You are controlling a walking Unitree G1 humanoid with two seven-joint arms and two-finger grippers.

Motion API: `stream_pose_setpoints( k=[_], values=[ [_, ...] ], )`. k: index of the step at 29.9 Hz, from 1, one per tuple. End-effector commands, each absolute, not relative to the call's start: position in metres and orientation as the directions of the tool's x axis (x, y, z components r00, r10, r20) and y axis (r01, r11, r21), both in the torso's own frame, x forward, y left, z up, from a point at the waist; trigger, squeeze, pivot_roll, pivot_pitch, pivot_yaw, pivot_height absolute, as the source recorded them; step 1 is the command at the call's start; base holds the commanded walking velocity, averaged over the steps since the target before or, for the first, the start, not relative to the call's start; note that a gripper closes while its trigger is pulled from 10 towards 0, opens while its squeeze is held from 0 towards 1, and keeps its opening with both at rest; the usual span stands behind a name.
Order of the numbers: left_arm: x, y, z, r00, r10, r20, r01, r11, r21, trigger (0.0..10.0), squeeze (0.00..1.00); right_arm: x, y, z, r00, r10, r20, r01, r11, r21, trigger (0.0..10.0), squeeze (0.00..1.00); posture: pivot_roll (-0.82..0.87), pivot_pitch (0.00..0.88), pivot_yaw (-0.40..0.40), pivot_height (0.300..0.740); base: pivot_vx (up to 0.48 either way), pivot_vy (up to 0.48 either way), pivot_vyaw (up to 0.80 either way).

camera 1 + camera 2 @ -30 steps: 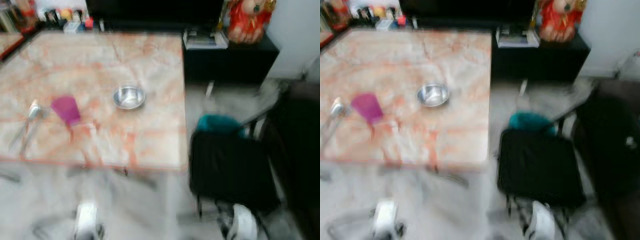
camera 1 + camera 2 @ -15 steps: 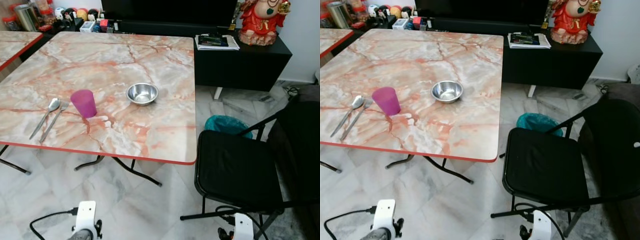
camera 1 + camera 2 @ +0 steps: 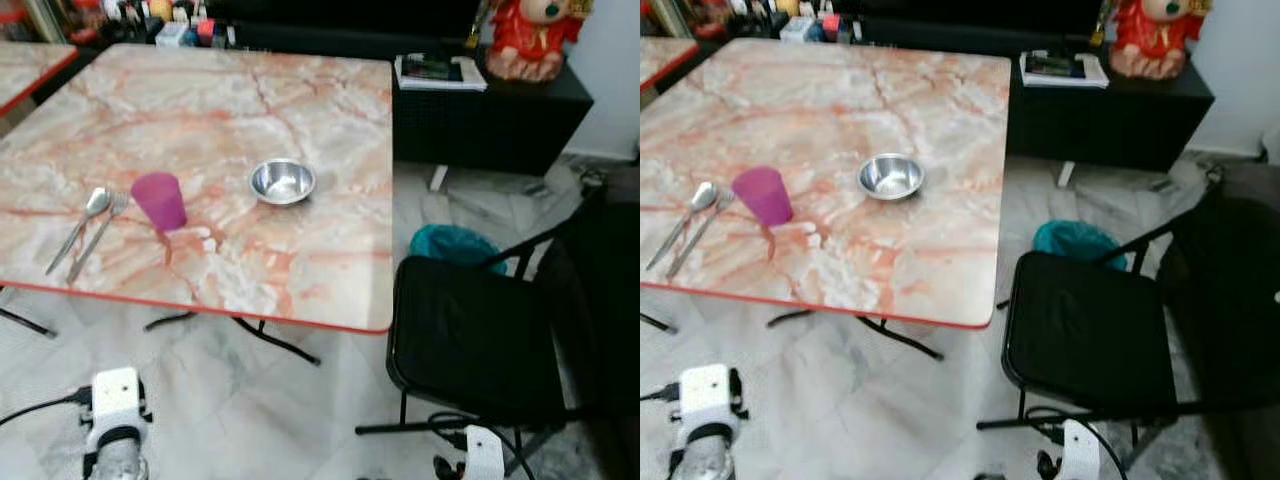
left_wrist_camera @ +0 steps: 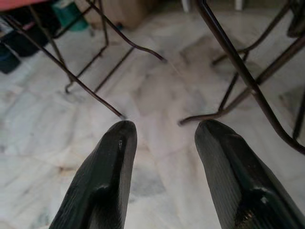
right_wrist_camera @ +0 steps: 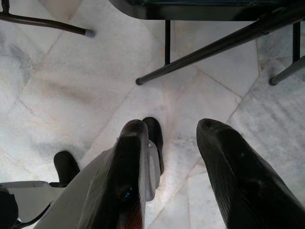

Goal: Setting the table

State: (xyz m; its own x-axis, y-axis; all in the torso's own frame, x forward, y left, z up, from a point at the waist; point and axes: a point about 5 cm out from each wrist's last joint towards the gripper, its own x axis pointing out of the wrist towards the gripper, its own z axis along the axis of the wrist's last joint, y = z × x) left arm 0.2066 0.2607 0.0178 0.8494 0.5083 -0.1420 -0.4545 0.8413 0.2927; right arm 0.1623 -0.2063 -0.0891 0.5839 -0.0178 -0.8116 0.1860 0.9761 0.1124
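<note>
By the table, we raised the left gripper; left gripper and right gripper hung apart, empty.

Non-task clutter around the dining spot.
Black folding chair on marble floor, teal bin just behind it; black cabinet holds red figurine and stacked booklets.
</note>
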Motion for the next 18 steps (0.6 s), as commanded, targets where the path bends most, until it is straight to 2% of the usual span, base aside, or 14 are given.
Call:
stream_pose_setpoints(
  k=[1, 4, 7, 9, 10, 11, 12, 14, 16, 18],
  values=[
    [0.199, 0.261, 0.023, 0.838, 0.532, -0.116, -0.479, 0.822, 0.309, 10.0, 0.0, 0.151, -0.213, -0.092, 0.561, -0.025, -0.827, 0.196, 0.975, 0.104, 10.0, 0.0, -0.03, 0.143, -0.022, 0.74, 0.0, 0.0, 0.0],
    [0.188, 0.264, 0.058, 0.82, 0.571, 0.041, -0.552, 0.768, 0.325, 10.0, 0.0, 0.142, -0.224, -0.093, 0.552, -0.032, -0.834, 0.199, 0.975, 0.094, 10.0, 0.0, -0.02, 0.143, -0.027, 0.74, 0.0, 0.0, 0.0],
    [0.204, 0.266, 0.104, 0.817, 0.527, 0.232, -0.576, 0.735, 0.358, 10.0, 0.0, 0.138, -0.228, -0.094, 0.548, -0.034, -0.836, 0.198, 0.976, 0.09, 10.0, 0.0, -0.02, 0.142, -0.031, 0.74, 0.0, 0.0, 0.0],
    [0.206, 0.266, 0.108, 0.817, 0.524, 0.241, -0.576, 0.734, 0.359, 10.0, 0.0, 0.138, -0.228, -0.094, 0.548, -0.034, -0.836, 0.198, 0.976, 0.09, 10.0, 0.0, -0.02, 0.142, -0.031, 0.74, 0.0, 0.0, 0.0],
    [0.215, 0.263, 0.116, 0.838, 0.483, 0.253, -0.545, 0.76, 0.355, 10.0, 0.0, 0.137, -0.228, -0.094, 0.547, -0.033, -0.836, 0.196, 0.976, 0.09, 10.0, 0.0, -0.01, 0.143, -0.032, 0.74, 0.0, 0.0, 0.0],
    [0.247, 0.245, 0.144, 0.9, 0.314, 0.302, -0.409, 0.848, 0.336, 10.0, 0.0, 0.136, -0.224, -0.095, 0.545, -0.028, -0.838, 0.193, 0.977, 0.093, 10.0, 0.0, -0.01, 0.14, -0.03, 0.74, 0.0, 0.0, 0.0],
    [0.247, 0.245, 0.144, 0.9, 0.314, 0.302, -0.409, 0.848, 0.336, 10.0, 0.0, 0.136, -0.224, -0.095, 0.545, -0.028, -0.838, 0.193, 0.977, 0.093, 10.0, 0.0, -0.01, 0.14, -0.03, 0.74, 0.0, 0.0, 0.0],
    [0.265, 0.227, 0.161, 0.928, 0.211, 0.308, -0.302, 0.91, 0.284, 10.0, 0.0, 0.137, -0.217, -0.096, 0.547, -0.021, -0.837, 0.191, 0.977, 0.1, 10.0, 0.0, -0.02, 0.137, -0.024, 0.74, 0.0, 0.0, 0.0],
    [0.272, 0.219, 0.165, 0.939, 0.176, 0.294, -0.254, 0.934, 0.252, 10.0, 0.0, 0.139, -0.214, -0.096, 0.548, -0.018, -0.836, 0.19, 0.976, 0.104, 10.0, 0.0, -0.02, 0.136, -0.023, 0.74, 0.0, 0.0, 0.0],
    [0.285, 0.201, 0.171, 0.96, 0.098, 0.262, -0.146, 0.975, 0.168, 10.0, 0.0, 0.145, -0.204, -0.096, 0.553, -0.013, -0.833, 0.189, 0.976, 0.111, 10.0, 0.0, -0.02, 0.136, -0.022, 0.74, 0.0, 0.0, 0.0]
  ],
)
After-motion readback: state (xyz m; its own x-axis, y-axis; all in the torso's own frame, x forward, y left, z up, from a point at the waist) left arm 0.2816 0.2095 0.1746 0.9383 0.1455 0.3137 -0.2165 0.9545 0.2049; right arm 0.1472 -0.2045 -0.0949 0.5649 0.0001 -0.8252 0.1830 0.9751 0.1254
